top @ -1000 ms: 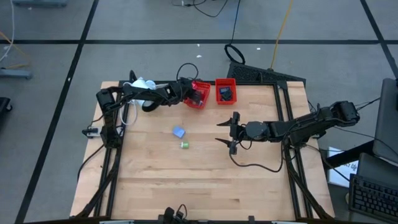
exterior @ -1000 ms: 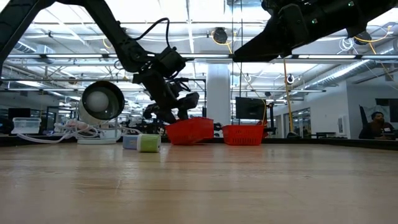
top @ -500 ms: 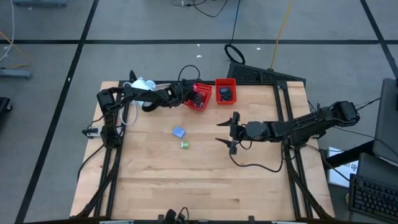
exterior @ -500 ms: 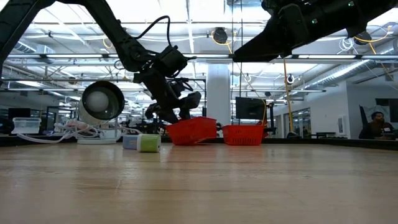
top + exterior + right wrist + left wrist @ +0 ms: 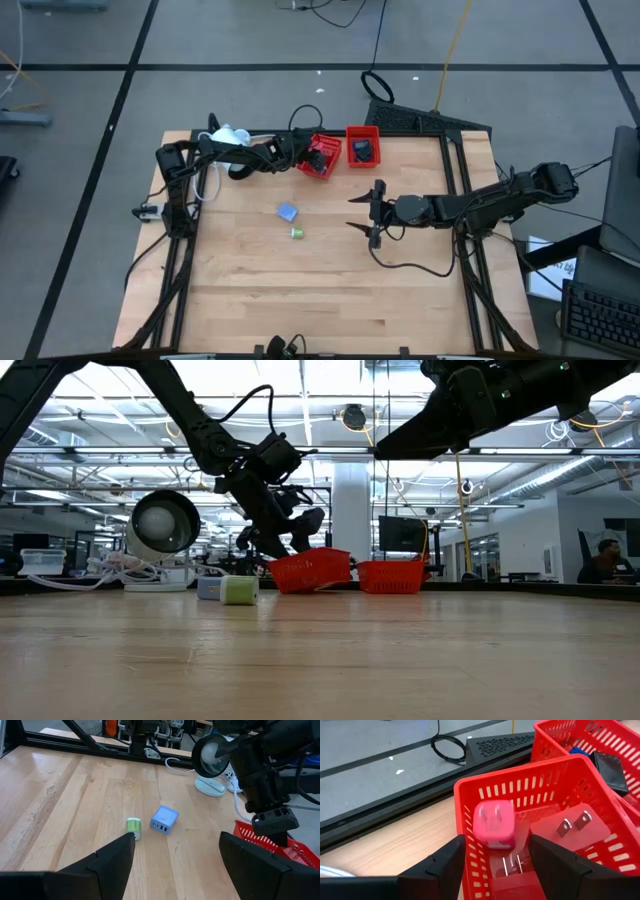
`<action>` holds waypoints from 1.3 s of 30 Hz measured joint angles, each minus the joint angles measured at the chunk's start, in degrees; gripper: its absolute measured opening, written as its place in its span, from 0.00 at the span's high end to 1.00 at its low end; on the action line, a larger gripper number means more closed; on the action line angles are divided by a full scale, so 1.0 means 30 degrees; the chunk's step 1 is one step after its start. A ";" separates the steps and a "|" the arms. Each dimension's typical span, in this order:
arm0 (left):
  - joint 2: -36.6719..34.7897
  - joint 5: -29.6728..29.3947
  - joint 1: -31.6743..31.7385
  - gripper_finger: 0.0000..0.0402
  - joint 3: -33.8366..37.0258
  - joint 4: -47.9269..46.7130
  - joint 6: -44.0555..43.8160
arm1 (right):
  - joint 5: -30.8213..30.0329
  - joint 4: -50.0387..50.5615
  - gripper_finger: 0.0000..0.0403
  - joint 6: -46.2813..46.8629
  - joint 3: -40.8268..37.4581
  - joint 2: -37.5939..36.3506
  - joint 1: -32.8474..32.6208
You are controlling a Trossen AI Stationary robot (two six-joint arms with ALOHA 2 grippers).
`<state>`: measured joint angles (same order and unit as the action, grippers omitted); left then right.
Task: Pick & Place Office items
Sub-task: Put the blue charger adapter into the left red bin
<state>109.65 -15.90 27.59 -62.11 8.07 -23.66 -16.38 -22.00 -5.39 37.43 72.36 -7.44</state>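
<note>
Left gripper (image 5: 492, 865) hangs released over the left red tray (image 5: 465, 815); pink plug adapter (image 5: 493, 824) lies inside. Blue charger (image 5: 288, 211) and green piece (image 5: 297, 233) sit mid-table: likely light, rigid, slick; pinch flat sides. Right gripper (image 5: 172, 855) waits, fingers spread.

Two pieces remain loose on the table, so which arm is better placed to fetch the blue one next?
Probably left: its tool hangs open and empty over a red tray, about as near the blue piece as the right tool, and lower.
</note>
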 joint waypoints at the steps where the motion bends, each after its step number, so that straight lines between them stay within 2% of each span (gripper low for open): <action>1: 0.0000 0.0005 0.0000 0.44 0.0000 -0.0004 0.0171 | 0.0006 -0.0001 0.31 0.0000 0.0000 0.0000 0.0006; 5: -0.0454 0.0048 -0.0007 0.44 0.0029 -0.0203 0.1031 | 0.0003 0.0006 0.31 0.0003 0.0000 0.0000 0.0002; 12: -0.2575 0.0293 -0.0077 0.43 0.0029 -0.1482 0.1821 | 0.0006 0.0064 0.31 0.0006 0.0000 0.0000 -0.0001; 21: -0.4589 0.0330 -0.1225 0.43 0.0022 -0.7057 0.2506 | 0.0006 0.0160 0.31 0.0066 0.0000 0.0000 -0.0030; 26: -0.5130 0.0319 -0.2810 0.43 0.0022 -0.9025 0.2548 | 0.0007 0.0298 0.31 0.0203 0.0000 0.0000 -0.0030; 35: -0.5848 0.0333 -0.6785 0.43 0.0015 -0.9223 0.4103 | 0.0006 0.0495 0.31 0.0430 0.0000 0.0000 -0.0030; 39: -0.6339 0.0348 -0.8342 0.43 0.0015 -1.0322 0.4728 | 0.0014 0.0571 0.31 0.0568 0.0007 0.0000 -0.0052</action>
<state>90.63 -14.85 2.57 -62.06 -22.89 -9.47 -16.34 -20.28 -3.68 37.45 72.36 -7.60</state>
